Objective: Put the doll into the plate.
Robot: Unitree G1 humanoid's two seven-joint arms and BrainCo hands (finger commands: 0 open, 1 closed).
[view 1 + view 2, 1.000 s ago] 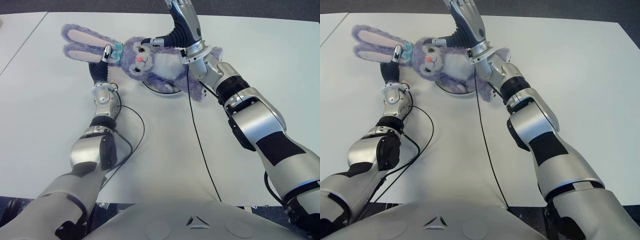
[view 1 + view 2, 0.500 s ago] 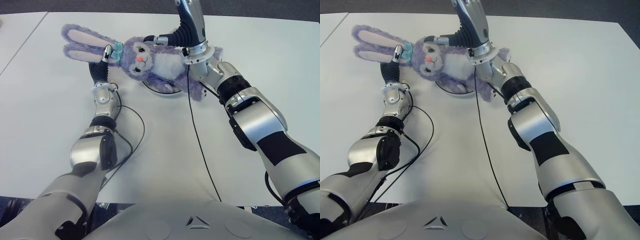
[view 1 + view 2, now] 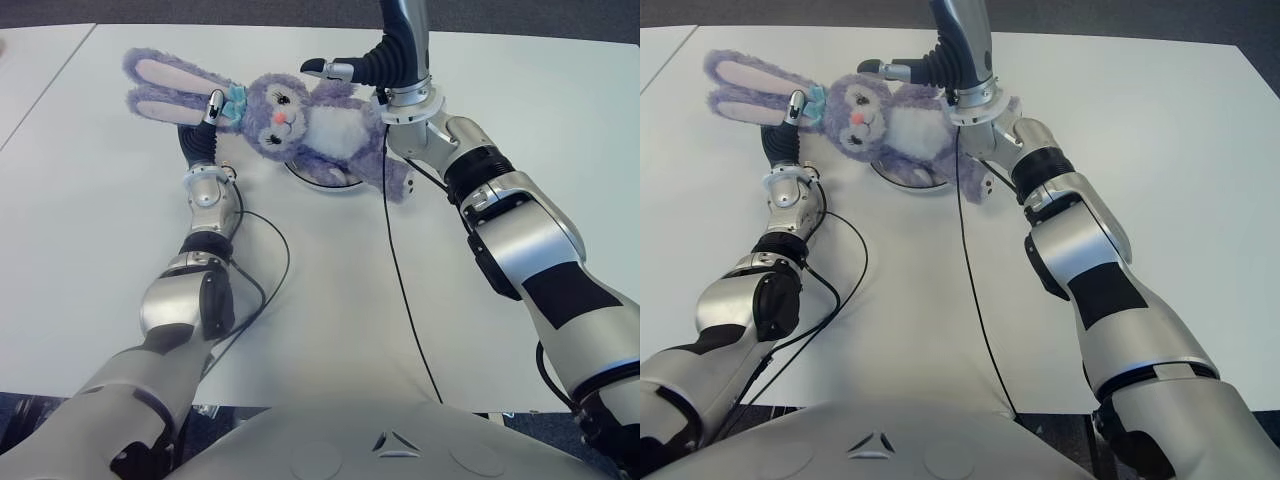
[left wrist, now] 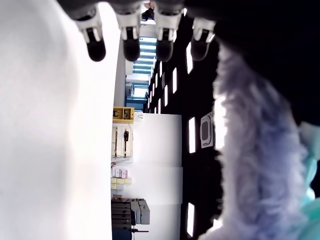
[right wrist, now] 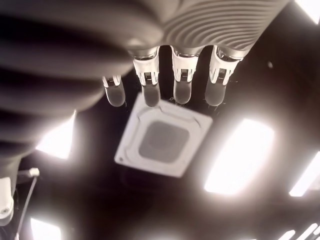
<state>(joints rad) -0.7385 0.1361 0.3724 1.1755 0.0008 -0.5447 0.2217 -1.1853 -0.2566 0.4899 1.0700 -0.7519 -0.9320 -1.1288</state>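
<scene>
On the white desk (image 3: 320, 300), the purple doll (image 3: 300, 125) is lying across the plate (image 3: 335, 182), mostly covering it. My left hand (image 3: 207, 125) is reaching beneath the doll's ears, fingers (image 4: 131, 47) extended and grasping nothing. Farther off, my right hand (image 3: 385, 60) is hovering, fingers (image 5: 182, 90) released; I judge placement done, retraction next.

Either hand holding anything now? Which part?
Right hand: nothing, open, raised beside the doll. Left hand is under the doll's ears; can't tell if it grips them.
</scene>
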